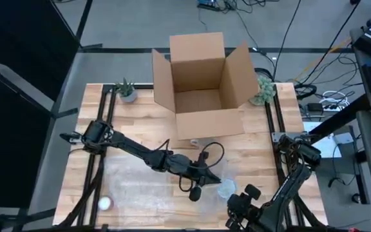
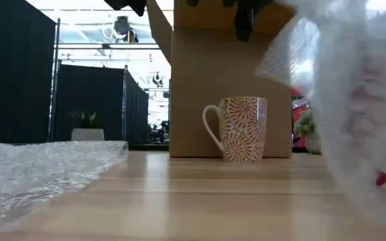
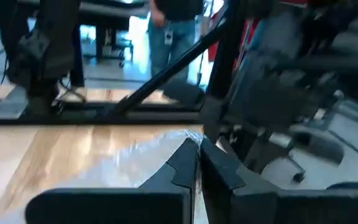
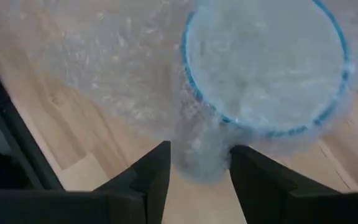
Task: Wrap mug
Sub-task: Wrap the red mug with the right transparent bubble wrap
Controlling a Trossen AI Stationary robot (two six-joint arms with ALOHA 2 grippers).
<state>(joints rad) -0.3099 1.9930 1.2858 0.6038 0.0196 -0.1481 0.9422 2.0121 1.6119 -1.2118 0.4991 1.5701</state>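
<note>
A blue-rimmed mug stands near the table's front, covered with clear bubble wrap that spreads toward the left over the table. My left gripper is shut on the wrap just left of the mug. My right gripper comes from the near edge and is closed on a wrap-covered lump at the mug's side. A second mug, white with a red pattern, stands upright on its base in front of the cardboard box. My left gripper pinches a thin edge of the bubble wrap between its two fingertips and holds it raised off the table. In the low view the sheet hangs down from it over the mug. My right gripper has a wrap-covered lump on the mug's side, below the blue rim, between its two fingers. The fingers slant down from the table's near side. The mug stands on the table under the wrap.
The open cardboard box stands at the table's far middle, with a small potted plant on either side. A small white round object lies on the wrap at the near left. Bare wood lies between the box and the arms.
</note>
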